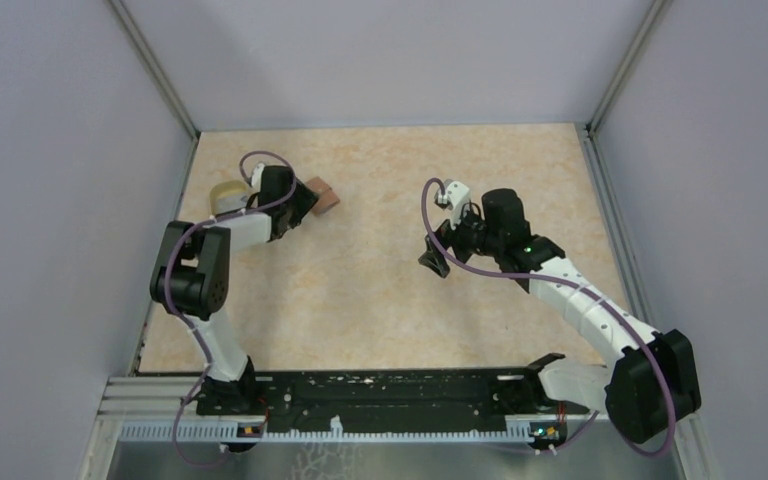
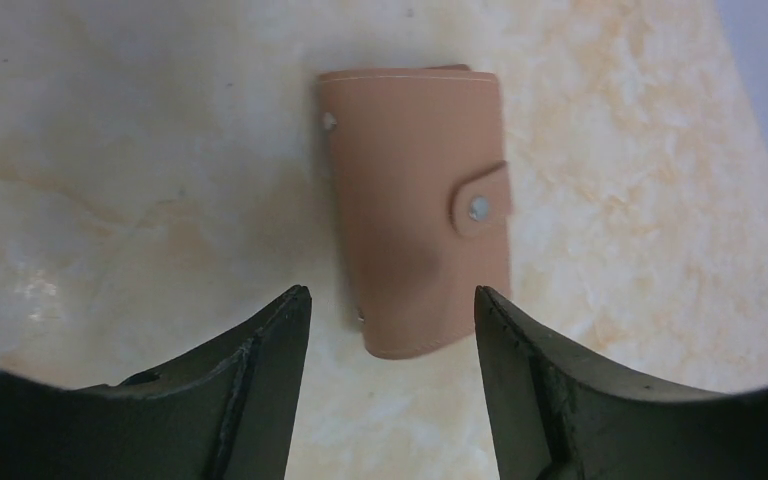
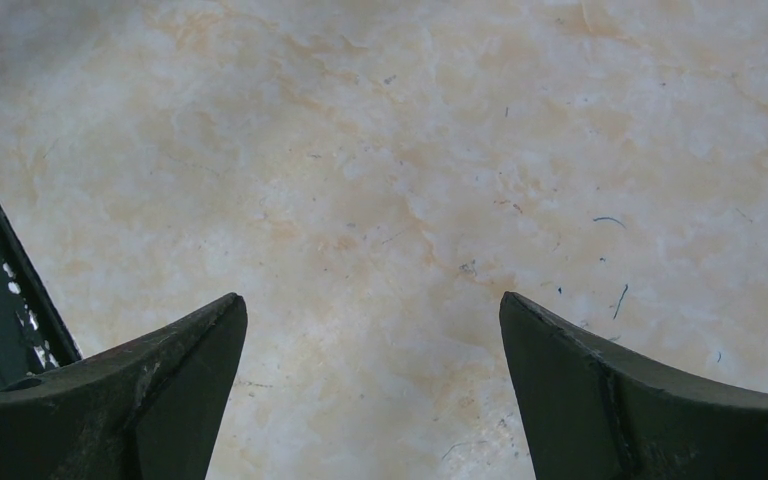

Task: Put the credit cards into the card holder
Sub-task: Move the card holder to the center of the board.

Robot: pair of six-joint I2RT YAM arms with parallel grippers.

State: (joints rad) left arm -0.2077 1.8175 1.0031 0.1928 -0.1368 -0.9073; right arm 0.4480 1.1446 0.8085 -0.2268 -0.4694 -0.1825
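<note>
The card holder (image 2: 410,200) lies folded and snapped shut on the table, reddish-brown outside, at the back left (image 1: 324,197). My left gripper (image 2: 390,290) hovers low at its near end. The jaws are open and stand either side of that end, with a gap only on the left and no contact. In the top view the left gripper (image 1: 306,202) sits right beside the holder. My right gripper (image 3: 372,298) is open over bare table near the middle (image 1: 436,262), with nothing between its fingers. No credit cards are in view.
A translucent yellowish cup (image 1: 226,196) stands just left of the left wrist, close to the left wall. The black base rail (image 3: 0,300) shows at the left edge of the right wrist view. Grey walls enclose the table on three sides.
</note>
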